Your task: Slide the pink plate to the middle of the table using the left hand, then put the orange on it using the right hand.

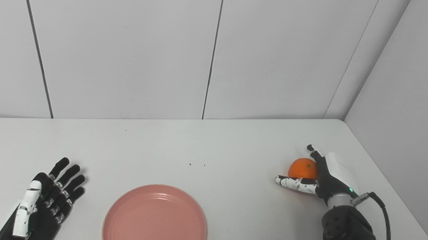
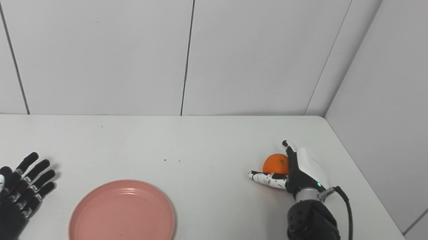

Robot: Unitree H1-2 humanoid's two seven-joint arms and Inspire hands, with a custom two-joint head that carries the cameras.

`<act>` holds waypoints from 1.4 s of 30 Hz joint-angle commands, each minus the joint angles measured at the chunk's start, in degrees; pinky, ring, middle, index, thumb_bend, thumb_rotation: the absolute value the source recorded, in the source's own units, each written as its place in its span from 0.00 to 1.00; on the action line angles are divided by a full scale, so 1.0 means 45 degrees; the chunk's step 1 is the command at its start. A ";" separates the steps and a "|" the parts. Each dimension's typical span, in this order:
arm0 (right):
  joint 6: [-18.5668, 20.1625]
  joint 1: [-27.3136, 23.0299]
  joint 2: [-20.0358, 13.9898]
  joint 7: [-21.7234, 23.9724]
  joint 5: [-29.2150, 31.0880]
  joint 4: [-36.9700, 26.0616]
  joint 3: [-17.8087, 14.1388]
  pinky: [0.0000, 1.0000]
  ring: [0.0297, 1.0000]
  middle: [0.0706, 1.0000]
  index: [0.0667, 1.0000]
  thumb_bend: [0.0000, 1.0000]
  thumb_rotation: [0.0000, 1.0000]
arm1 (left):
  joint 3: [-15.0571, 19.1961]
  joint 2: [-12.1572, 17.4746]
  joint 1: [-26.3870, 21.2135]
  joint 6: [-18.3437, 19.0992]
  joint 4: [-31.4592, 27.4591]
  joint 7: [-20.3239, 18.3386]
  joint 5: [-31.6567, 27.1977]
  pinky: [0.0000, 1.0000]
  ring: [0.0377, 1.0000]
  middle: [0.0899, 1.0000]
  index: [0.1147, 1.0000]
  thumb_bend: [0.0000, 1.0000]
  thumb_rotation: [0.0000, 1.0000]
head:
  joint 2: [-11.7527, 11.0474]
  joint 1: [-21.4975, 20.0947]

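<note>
My right hand (image 1: pixel 319 177) is open around the orange (image 1: pixel 302 168), over on the right side of the white table (image 1: pixel 235 149), near the back corner by the walls. My thumb lies flat in front of it, low down by the table top, and my other fingers are still open at its right side, so I don't have it held yet, and it seems to be still sitting on the table. The orange is round and bumpy, and I guess it is light and a little squishy. It could roll away, so I should hold it around its fat middle and not squeeze too hard. The pink plate (image 1: pixel 155 226) sits near the front of the table, about in the middle from side to side, well apart from the orange. It is round, smooth and shiny, with a low rim, and it looks hard. It may slide if I bump it, so I should set the orange down softly in its flat middle. My left hand (image 1: pixel 48 201) rests flat on the table just beside the plate, fingers spread, holding nothing.
</note>
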 commanded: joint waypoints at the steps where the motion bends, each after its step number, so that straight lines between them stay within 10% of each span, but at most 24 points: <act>1: 0.0014 -0.0467 -0.0262 0.0038 -0.0224 -0.0408 -0.0244 0.71 0.83 0.86 0.88 1.00 0.48 | 0.0011 0.0140 0.0203 0.0747 0.0341 0.0157 -0.0008 0.97 0.94 0.95 0.94 0.30 1.00 | 0.0016 0.0008; 16: 0.0012 -0.0681 0.0123 0.1364 -0.1070 -0.0522 -0.1178 0.71 0.80 0.84 0.85 0.97 0.37 | -0.0034 0.0228 0.0191 0.0719 0.0263 0.0111 0.0011 0.97 0.94 0.94 0.94 0.31 1.00 | 0.0162 0.0053; 32: 0.0005 -0.0799 -0.0267 -0.0953 0.0727 0.1157 -0.0438 0.45 0.48 0.51 0.49 0.75 0.25 | 0.0014 0.0232 0.0135 0.0827 0.0293 0.0214 -0.0065 0.96 0.94 0.95 0.94 0.31 1.00 | 0.0221 0.0059; 42: -0.0121 -0.0822 -0.0541 -0.2461 0.2063 0.1839 0.0174 0.38 0.42 0.44 0.46 0.66 0.15 | 0.0011 0.0187 0.0143 0.0756 0.0347 0.0225 -0.0052 0.96 0.94 0.94 0.93 0.31 1.00 | 0.0248 0.0141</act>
